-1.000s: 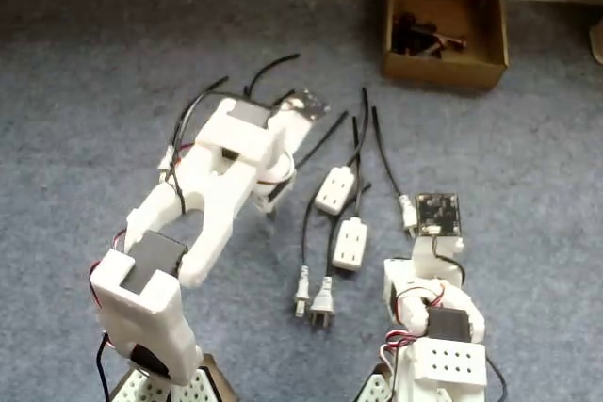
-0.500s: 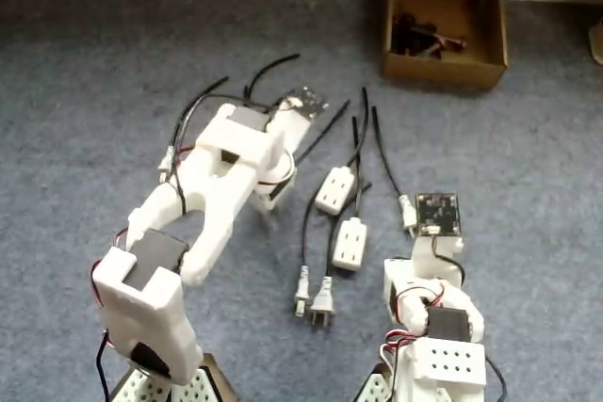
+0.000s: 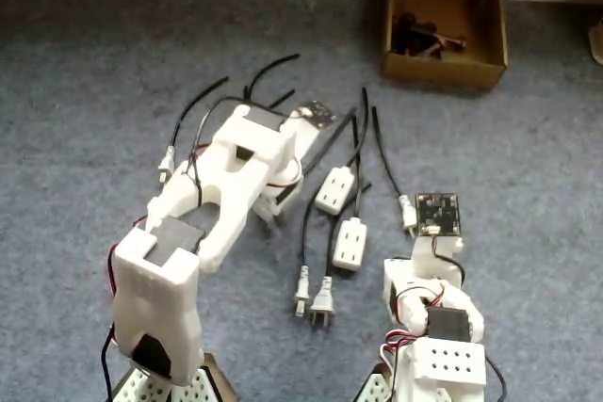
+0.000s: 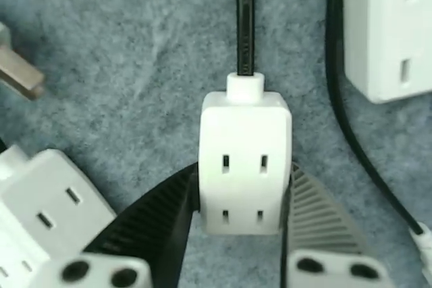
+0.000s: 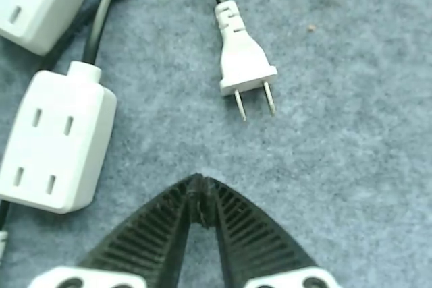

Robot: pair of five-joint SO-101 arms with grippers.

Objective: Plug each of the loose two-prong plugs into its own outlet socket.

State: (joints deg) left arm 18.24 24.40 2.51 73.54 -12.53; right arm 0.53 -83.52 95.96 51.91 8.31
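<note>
Left gripper: we note the jaws opening around a white outlet socket. The block lies flat on the grey carpet, slots up, and its black cord runs straight away from the fingers. One neighbouring socket lies on one side and another socket on the other, both close.

In the high view the left arm stretches over the cords, and we cannot tell which block is between its jaws.

Right gripper: fingers pressed together tip to tip, low over the carpet. A loose two-prong plug lies just beyond them, apart, with its prongs pointing back at the tips. A third socket block lies beside it.

In the high view a second plug and a third plug lie side by side between the arms. A cardboard box sits well apart.
</note>
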